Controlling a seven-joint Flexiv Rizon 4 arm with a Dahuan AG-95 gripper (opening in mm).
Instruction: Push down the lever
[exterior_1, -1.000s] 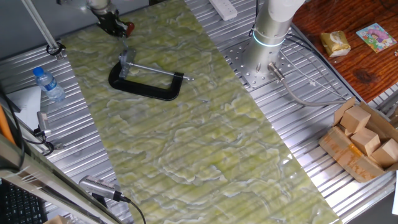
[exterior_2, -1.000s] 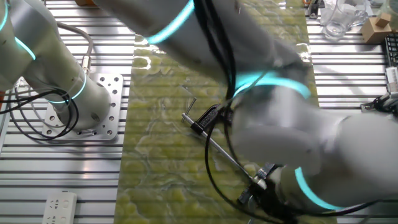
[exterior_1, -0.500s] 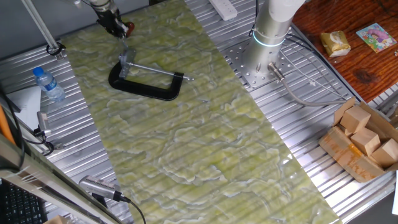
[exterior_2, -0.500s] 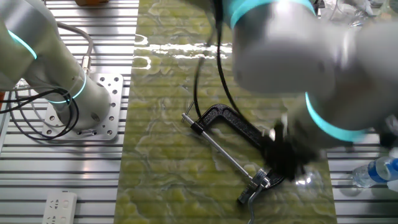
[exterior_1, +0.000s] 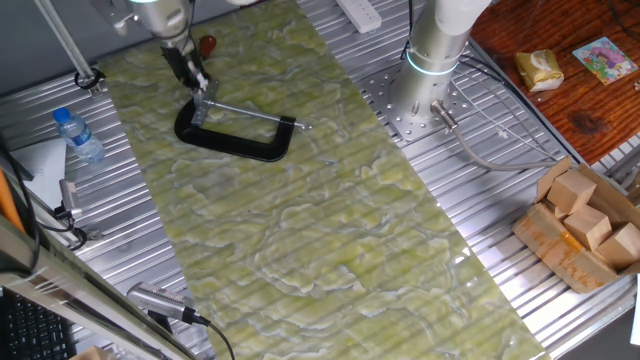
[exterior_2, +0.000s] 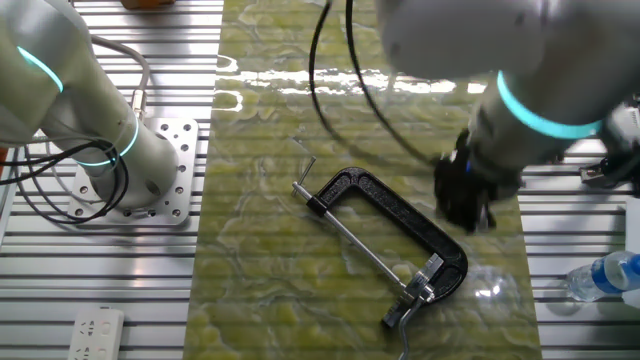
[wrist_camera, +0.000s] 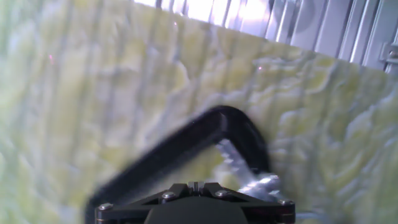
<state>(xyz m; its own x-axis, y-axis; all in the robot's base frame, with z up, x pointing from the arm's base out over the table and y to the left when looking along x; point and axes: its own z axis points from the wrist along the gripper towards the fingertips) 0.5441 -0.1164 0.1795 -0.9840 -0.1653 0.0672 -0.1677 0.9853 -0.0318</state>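
Note:
The black C-clamp (exterior_1: 235, 143) lies flat on the green marbled mat (exterior_1: 330, 220), with its long screw rod across it. The small silver block (exterior_1: 204, 101) is at its left end, and the lever (exterior_1: 201, 86), a thin silver pin, sticks out of it. In the other fixed view the block (exterior_2: 425, 281) is at the clamp's near end and the lever (exterior_2: 399, 317) points past it. My gripper (exterior_1: 194, 76) hangs high above the block end, fingers together and holding nothing. It is blurred in the other fixed view (exterior_2: 463, 195). The hand view shows the clamp (wrist_camera: 186, 140) blurred below.
A water bottle (exterior_1: 78, 135) stands left of the mat. A small red object (exterior_1: 207, 43) lies near the mat's far edge. The arm's base (exterior_1: 430, 60) is at the back right. A cardboard box of wooden blocks (exterior_1: 580, 225) is at the right.
My gripper has moved up and across the mat. The clamp has not moved.

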